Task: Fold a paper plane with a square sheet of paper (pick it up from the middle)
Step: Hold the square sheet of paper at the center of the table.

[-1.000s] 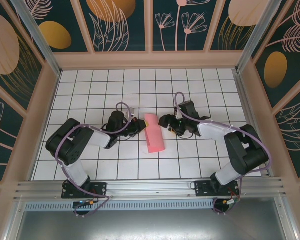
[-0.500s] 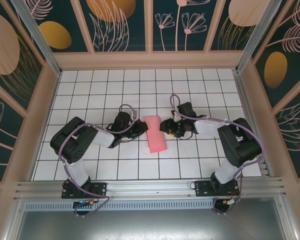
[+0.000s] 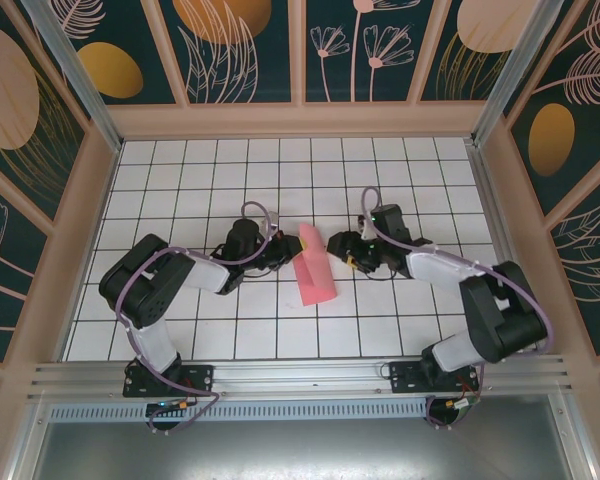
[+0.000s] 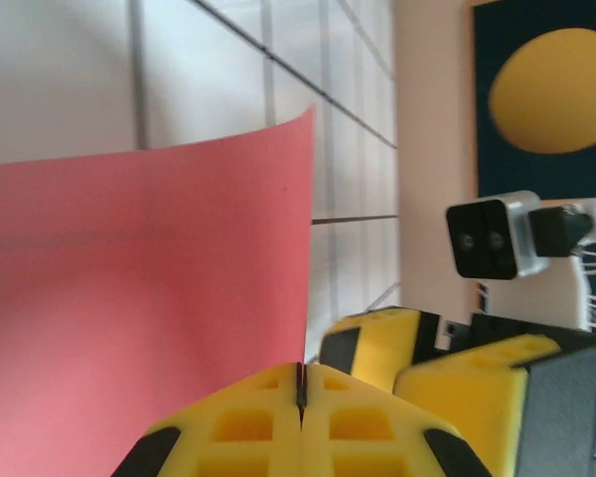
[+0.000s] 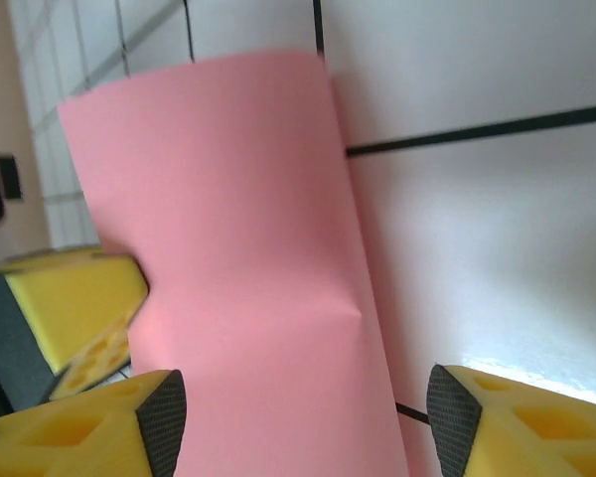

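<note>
The jaws of the left gripper [image 4: 301,393] are clamped on the left edge of the folded square sheet of paper [image 3: 313,268], which lies mid-table between the arms, long axis running near-to-far, while the right gripper [image 5: 298,422] faces its right edge, jaws apart.

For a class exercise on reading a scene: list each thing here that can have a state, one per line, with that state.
square sheet of paper: folded into a narrow strip, not yet a plane, pinched edge lifted.
left gripper: shut on the sheet's edge.
right gripper: open, fingers beside the sheet's right edge, not gripping.
</note>
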`<action>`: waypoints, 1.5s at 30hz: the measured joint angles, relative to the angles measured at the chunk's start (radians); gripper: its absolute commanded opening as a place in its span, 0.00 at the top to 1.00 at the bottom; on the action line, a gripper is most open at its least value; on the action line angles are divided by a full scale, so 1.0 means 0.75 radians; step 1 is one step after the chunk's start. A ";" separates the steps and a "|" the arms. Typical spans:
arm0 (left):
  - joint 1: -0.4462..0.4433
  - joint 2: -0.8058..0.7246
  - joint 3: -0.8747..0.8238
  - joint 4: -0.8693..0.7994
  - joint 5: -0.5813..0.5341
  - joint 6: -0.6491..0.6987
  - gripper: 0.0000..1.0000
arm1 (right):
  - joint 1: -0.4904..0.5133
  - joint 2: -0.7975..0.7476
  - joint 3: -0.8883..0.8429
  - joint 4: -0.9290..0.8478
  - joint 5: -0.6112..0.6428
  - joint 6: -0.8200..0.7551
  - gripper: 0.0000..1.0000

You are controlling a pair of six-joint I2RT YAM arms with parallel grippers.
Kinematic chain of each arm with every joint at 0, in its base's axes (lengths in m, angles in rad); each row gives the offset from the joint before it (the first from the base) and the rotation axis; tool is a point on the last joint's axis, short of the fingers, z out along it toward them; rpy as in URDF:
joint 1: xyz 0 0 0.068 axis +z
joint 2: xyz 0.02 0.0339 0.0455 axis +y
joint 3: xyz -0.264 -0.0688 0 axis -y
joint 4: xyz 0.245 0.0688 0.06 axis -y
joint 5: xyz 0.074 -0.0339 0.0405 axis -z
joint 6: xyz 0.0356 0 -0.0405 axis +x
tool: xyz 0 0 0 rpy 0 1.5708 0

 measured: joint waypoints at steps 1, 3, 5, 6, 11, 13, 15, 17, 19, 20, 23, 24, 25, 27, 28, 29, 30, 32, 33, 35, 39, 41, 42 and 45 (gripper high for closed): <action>-0.004 0.000 0.001 0.021 0.009 -0.013 1.00 | -0.015 -0.023 -0.015 0.011 0.004 0.017 0.31; -0.015 0.001 0.006 0.066 0.032 -0.043 1.00 | -0.046 -0.062 -0.053 0.033 0.021 0.065 0.31; -0.027 0.012 0.020 0.112 0.051 -0.070 1.00 | -0.068 -0.074 -0.086 0.042 0.031 0.100 0.31; -0.032 0.030 0.036 0.136 0.061 -0.085 1.00 | -0.078 -0.076 -0.100 0.044 0.034 0.114 0.31; -0.054 0.120 0.110 0.186 0.073 -0.118 1.00 | -0.109 -0.076 -0.142 0.048 0.033 0.162 0.31; -0.058 0.130 0.122 0.163 0.071 -0.114 1.00 | -0.109 -0.076 -0.142 0.053 0.028 0.165 0.31; -0.060 0.130 0.135 0.091 0.055 -0.081 1.00 | -0.109 -0.076 -0.142 0.055 0.012 0.155 0.32; -0.061 0.130 0.149 -0.010 0.019 -0.031 1.00 | -0.109 -0.073 -0.139 0.053 -0.016 0.117 0.33; -0.061 0.128 0.151 -0.109 -0.024 0.015 1.00 | -0.109 -0.057 -0.124 0.040 -0.047 0.061 0.33; -0.061 0.125 0.151 -0.165 -0.048 0.039 1.00 | -0.108 -0.042 -0.107 0.025 -0.056 0.025 0.33; -0.061 0.110 0.151 -0.297 -0.108 0.092 1.00 | -0.089 0.014 -0.051 -0.013 -0.065 -0.063 0.32; -0.061 0.101 0.151 -0.331 -0.125 0.106 1.00 | -0.072 0.037 -0.030 -0.028 -0.066 -0.091 0.33; -0.061 0.093 0.150 -0.355 -0.140 0.114 1.00 | -0.056 0.054 -0.013 -0.039 -0.065 -0.111 0.33; -0.061 0.073 0.149 -0.398 -0.167 0.132 1.00 | -0.013 0.102 0.030 -0.063 -0.059 -0.155 0.36; -0.061 0.066 0.149 -0.411 -0.177 0.138 1.00 | 0.003 0.123 0.046 -0.068 -0.059 -0.171 0.37; -0.061 0.058 0.150 -0.427 -0.187 0.146 1.00 | 0.017 0.146 0.061 -0.071 -0.056 -0.185 0.38; -0.061 0.054 0.150 -0.438 -0.191 0.151 1.00 | 0.027 0.170 0.074 -0.073 -0.055 -0.195 0.38; -0.061 0.052 0.150 -0.456 -0.200 0.159 1.00 | 0.036 0.212 0.092 -0.078 -0.051 -0.215 0.40; -0.061 0.052 0.150 -0.470 -0.209 0.162 1.00 | 0.039 0.233 0.099 -0.081 -0.050 -0.220 0.41; -0.061 0.052 0.150 -0.493 -0.222 0.166 1.00 | 0.047 0.266 0.109 -0.087 -0.049 -0.228 0.44; -0.061 0.050 0.150 -0.531 -0.232 0.176 0.96 | 0.065 0.315 0.131 -0.103 -0.046 -0.247 0.51; -0.061 0.045 0.150 -0.548 -0.242 0.183 0.90 | 0.066 0.327 0.145 -0.112 -0.040 -0.251 0.53; -0.061 0.042 0.150 -0.555 -0.247 0.188 0.85 | 0.069 0.337 0.153 -0.116 -0.035 -0.252 0.55; -0.061 0.023 0.151 -0.594 -0.261 0.206 0.78 | 0.071 0.347 0.164 -0.134 -0.020 -0.251 0.57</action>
